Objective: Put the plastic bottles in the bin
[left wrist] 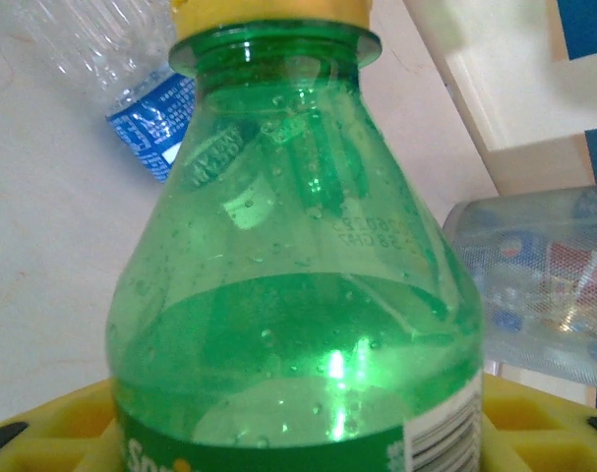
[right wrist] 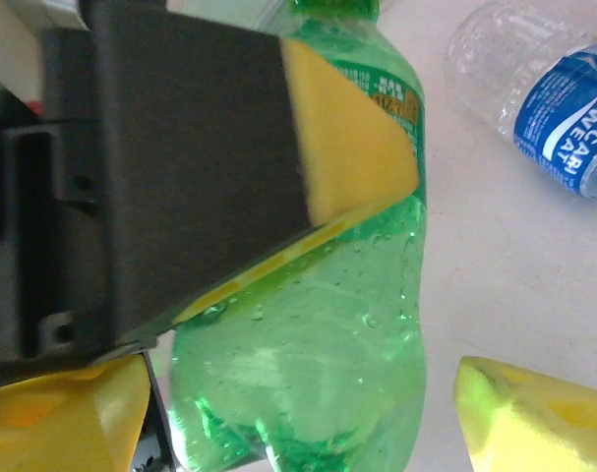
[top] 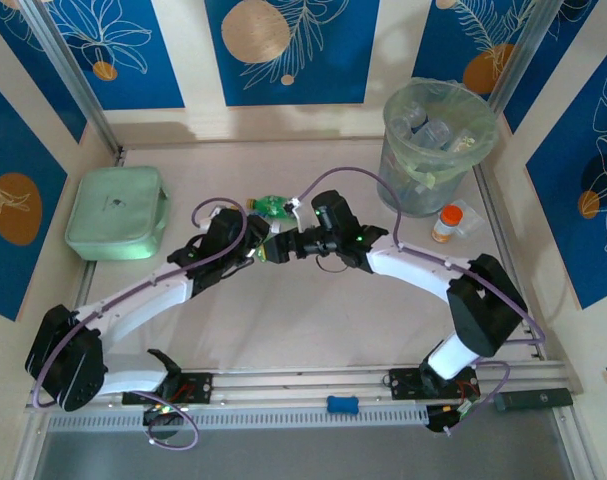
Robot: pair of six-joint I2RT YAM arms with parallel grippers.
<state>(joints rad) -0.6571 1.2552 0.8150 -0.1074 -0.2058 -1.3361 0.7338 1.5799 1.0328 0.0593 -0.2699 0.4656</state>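
Nearest, the right gripper (right wrist: 298, 418) hangs spread apart, with the base of the green bottle (right wrist: 308, 334) between its fingers and a gap showing on one side. The bottle's long axis runs straight away from them, neck far. Farther up, the left gripper (left wrist: 298, 423) clamps its body crosswise. Beyond lies a clear bottle (right wrist: 534, 88). The bin (top: 423, 190) stands far right, nearer the right arm.

Your arms meet at the table's middle: left gripper (top: 255, 234) clamps the green bottle (left wrist: 298, 295), right gripper (right wrist: 298, 413) stands spread around it.
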